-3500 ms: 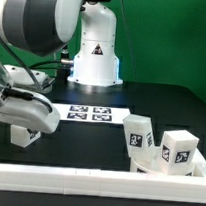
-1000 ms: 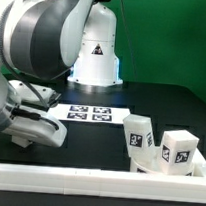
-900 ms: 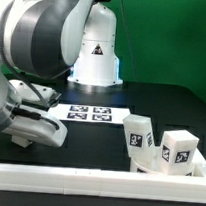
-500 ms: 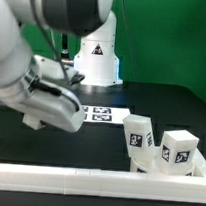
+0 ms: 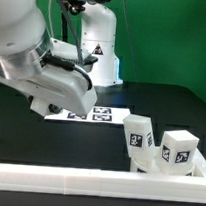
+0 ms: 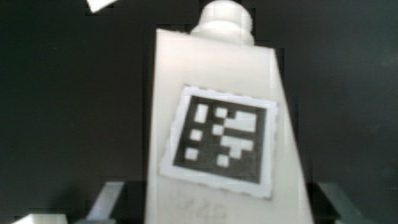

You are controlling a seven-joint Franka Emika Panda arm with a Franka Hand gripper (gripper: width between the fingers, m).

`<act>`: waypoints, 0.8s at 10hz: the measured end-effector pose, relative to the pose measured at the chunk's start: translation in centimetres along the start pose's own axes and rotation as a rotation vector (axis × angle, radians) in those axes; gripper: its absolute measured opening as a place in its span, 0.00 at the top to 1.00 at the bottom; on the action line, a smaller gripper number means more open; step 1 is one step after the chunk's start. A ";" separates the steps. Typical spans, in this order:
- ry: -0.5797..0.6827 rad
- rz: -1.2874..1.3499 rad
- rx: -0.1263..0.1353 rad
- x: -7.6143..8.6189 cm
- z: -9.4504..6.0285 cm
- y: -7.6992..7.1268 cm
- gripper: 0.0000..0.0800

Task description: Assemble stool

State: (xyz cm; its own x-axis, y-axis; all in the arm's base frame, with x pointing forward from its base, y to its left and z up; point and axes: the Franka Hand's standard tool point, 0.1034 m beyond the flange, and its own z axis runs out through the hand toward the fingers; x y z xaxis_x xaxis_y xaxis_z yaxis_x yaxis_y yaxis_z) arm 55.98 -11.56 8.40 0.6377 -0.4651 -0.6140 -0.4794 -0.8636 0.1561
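Pincer (image 6: 217, 205) risen, gripping tagged leg (image 6: 214, 110), two legs (image 5: 140, 135) near rail (image 5: 75, 175)

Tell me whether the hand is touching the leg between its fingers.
Touching. In the wrist view the leg fills the space between the fingers of the hand, and both press against its sides with no gap.
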 end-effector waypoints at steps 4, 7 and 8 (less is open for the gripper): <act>0.288 -0.013 0.059 1.2 -1.5 -2.0 0.59; 0.467 -0.005 0.114 -0.6 -2.6 -4.0 0.59; 0.521 0.003 0.132 -1.5 -2.5 -4.9 0.59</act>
State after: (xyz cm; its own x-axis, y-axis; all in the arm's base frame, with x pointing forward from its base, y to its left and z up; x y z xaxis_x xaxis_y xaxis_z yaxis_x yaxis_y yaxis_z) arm 58.89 -7.10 10.50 0.8347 -0.5318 -0.1428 -0.5323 -0.8457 0.0381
